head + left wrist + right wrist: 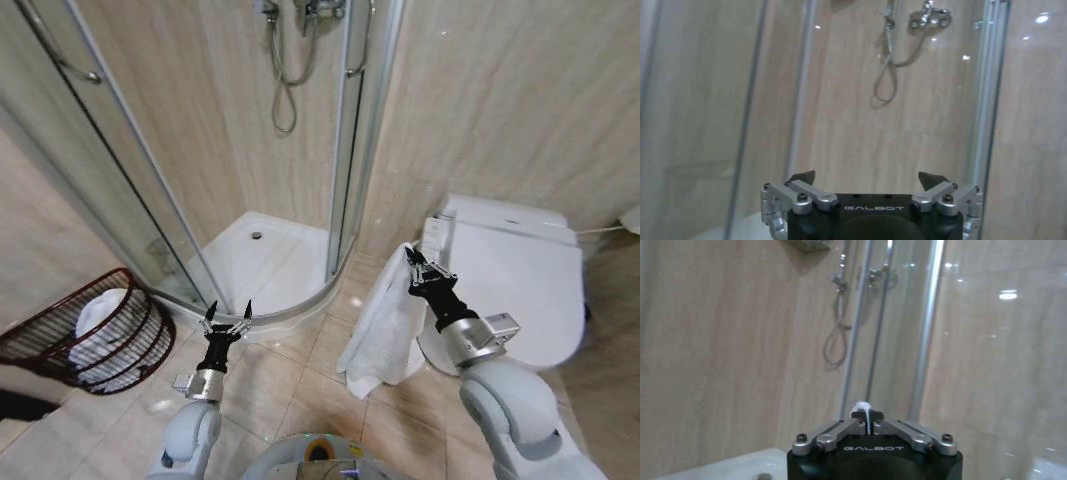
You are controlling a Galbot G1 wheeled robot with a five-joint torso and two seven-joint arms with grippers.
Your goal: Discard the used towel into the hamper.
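The right gripper [412, 262] is clamped on the top edge of the white towel [385, 330], which hangs beside the toilet [520, 275]. The left gripper [228, 312] is spread apart, holding nothing. The hamper [60, 335] sits tilted at far left on the tiled floor [290, 390], containing white cloth.

Beige-tiled bathroom, glass shower cubicle [250, 150], white toilet [520, 280] alongside.

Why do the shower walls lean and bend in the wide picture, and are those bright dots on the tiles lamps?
Head view: the wide lens bows the shower door rails and tilts the walls. Left wrist view: bright dots on the glossy tiles look like reflected light; the gripper sits dark at the frame's edge. Right wrist view: similar glare on the tiles, with the towel as a white tuft between the fingertips.
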